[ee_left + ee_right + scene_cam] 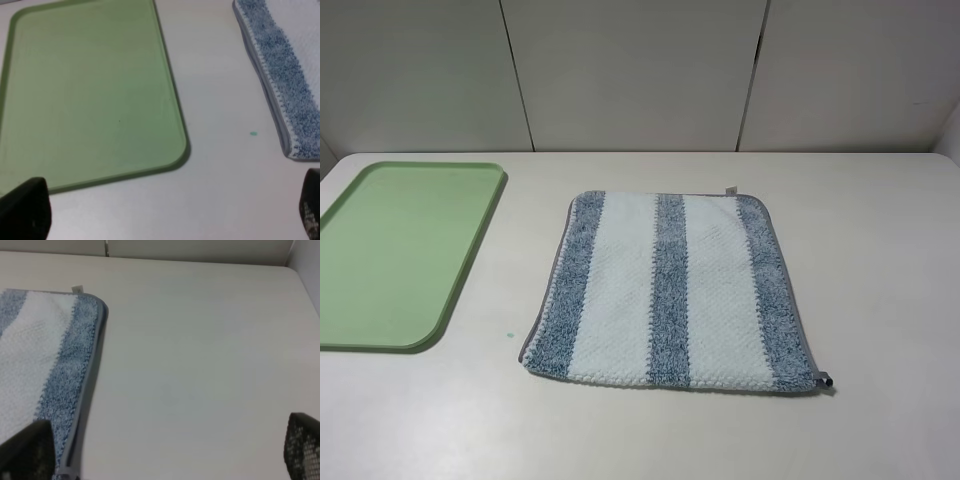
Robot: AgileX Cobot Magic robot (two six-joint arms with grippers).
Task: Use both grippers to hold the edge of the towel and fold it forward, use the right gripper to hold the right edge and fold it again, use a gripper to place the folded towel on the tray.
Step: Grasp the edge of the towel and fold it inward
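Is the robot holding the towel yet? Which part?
No, nothing is held. The left gripper and right gripper are both open and empty; the towel lies flat, untouched.

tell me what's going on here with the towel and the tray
Nothing is being handled yet. The striped towel lies flat and unfolded on the table, and the green tray to its left has nothing on it. The left gripper is open over the gap between tray and towel. The right gripper is open beside the towel's right edge. Folding has not started.
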